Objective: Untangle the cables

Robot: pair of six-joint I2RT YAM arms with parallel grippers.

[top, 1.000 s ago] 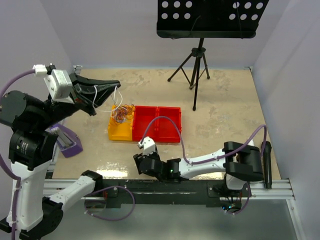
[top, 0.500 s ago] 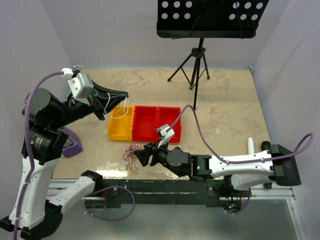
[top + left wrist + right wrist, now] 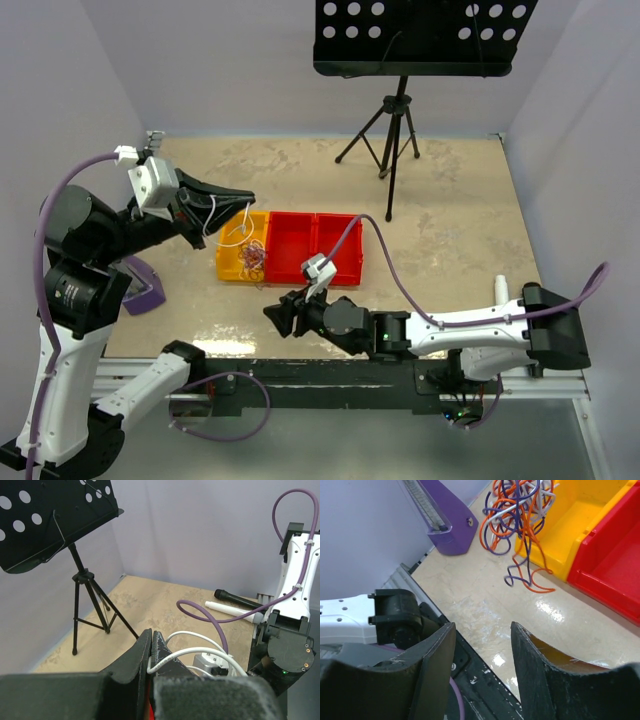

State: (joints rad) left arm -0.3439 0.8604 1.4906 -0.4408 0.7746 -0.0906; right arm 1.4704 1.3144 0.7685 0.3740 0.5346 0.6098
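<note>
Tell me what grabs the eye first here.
The cables stand out: a bright tangle hanging at the yellow bin left of centre, with a white strand pinched in the raised left fingers. Behind, a black music stand; in front, the right fingers gape empty.

Overhead view looks down; right hand's close view shares yellow bin.

One yellow bin, two red bins, one tangle of cables, one music stand and one purple wedge on the table.
</note>
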